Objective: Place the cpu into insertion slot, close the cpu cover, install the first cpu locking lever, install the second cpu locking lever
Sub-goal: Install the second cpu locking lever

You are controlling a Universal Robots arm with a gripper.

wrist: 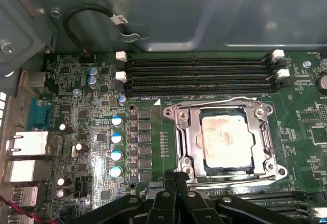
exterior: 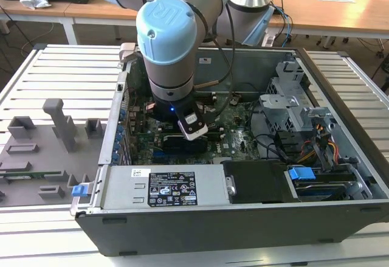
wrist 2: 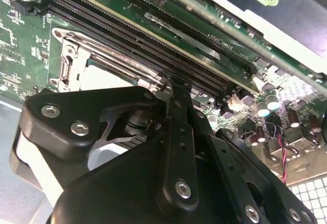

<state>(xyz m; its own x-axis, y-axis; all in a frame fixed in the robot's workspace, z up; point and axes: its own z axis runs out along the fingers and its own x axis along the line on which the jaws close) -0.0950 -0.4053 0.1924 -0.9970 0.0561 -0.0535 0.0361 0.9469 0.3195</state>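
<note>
In the first wrist view the hand (wrist: pixel 174 177) has its two black fingers pressed together into one narrow tip, pinching nothing. That tip sits at the silvery edge of the insertion slot (wrist: pixel 180 116), on a side facing memory slots (wrist: pixel 196 73); whether it actually touches the metal cannot be told. In the second wrist view the same closed fingers (wrist 2: pixel 176 99) reach down by the corner of the socket frame, next to the long black memory slots, with the hand's dark matte linkage and its bright screw heads in the foreground.

The cpu (wrist: pixel 228 141) lies flat inside the slot, a small square chip with a pale tan-pink face, slightly mottled. The cpu cover (wrist: pixel 258 132), a thin silvery metal frame with a central window, lies down around the chip, so the face shows through the opening. Thin metal rods run along the frame's edges.

The green circuit board (wrist: pixel 76 117) is crowded with small silver-topped cylindrical capacitors and dark square components.

In the exterior view the arm, with its pale blue cap (exterior: pixel 165 27), reaches down into an open grey metal computer case (exterior: pixel 255 66) lying on a slatted bench (exterior: pixel 48 72).
</note>
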